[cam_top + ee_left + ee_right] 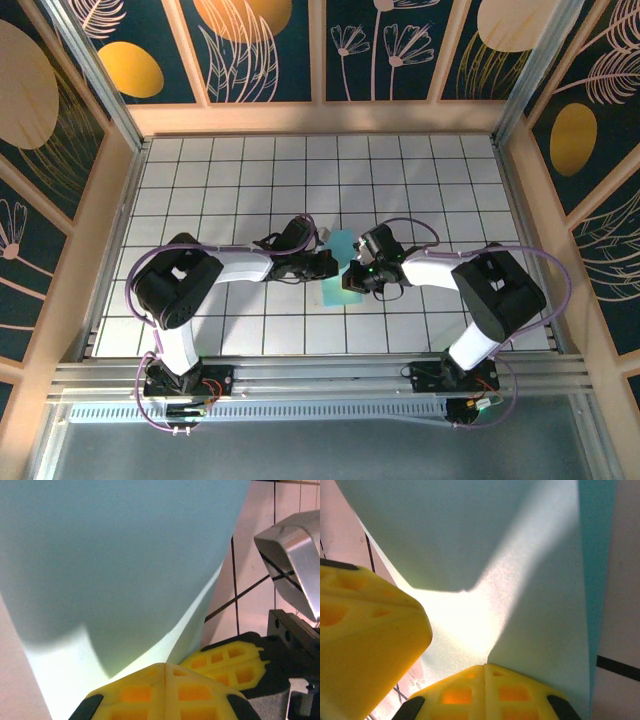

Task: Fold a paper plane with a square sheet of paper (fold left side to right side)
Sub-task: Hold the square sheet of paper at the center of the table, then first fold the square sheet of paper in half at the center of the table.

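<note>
We judge the left-to-right fold to be in hand. The square sheet of paper (338, 288) sits at the middle of the counter (420, 170), folded over and lying nearly flat. The left hand (164, 666) and the right hand (485, 666), side by side on the sheet, are both fully closed, pressing on the paper. Next, in our judgement, the fold must be pressed down and creased.

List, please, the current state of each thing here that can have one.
square sheet of paper, folded over and lying nearly flat, pressed down by both grippers.
left gripper, shut, pressing on the paper.
right gripper, shut, pressing on the paper.
</note>
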